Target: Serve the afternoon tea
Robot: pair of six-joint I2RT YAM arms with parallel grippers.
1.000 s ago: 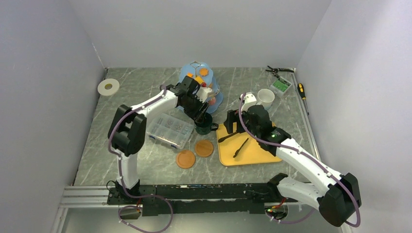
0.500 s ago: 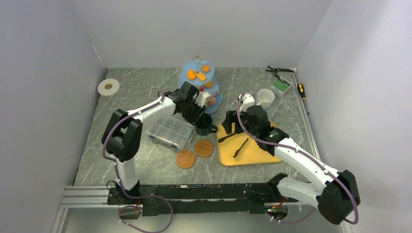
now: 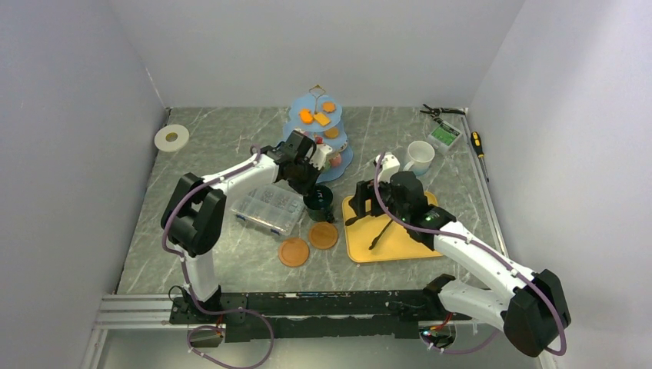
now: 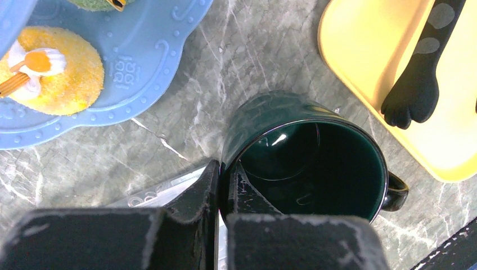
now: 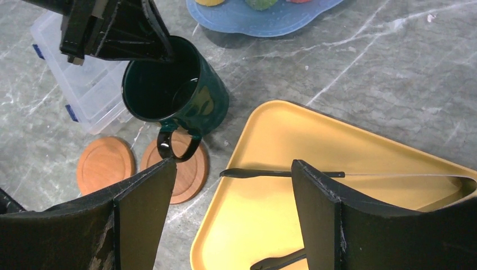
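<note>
Here, the left hand (image 4: 221, 175) is pinched shut on the rim of the green mug (image 4: 315, 169), one finger inside and one outside. The mug sits just beside the blue stand (image 4: 152, 67). The right hand (image 5: 232, 188) hangs wide open over the yellow tray (image 5: 270, 225), holding nothing.

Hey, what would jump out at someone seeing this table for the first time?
The left gripper pinches the rim of the dark-green mug, mid-table near the two orange coasters. Behind it stands the light-blue three-tier stand loaded with cakes; the right gripper hangs open over the yellow tray.
</note>
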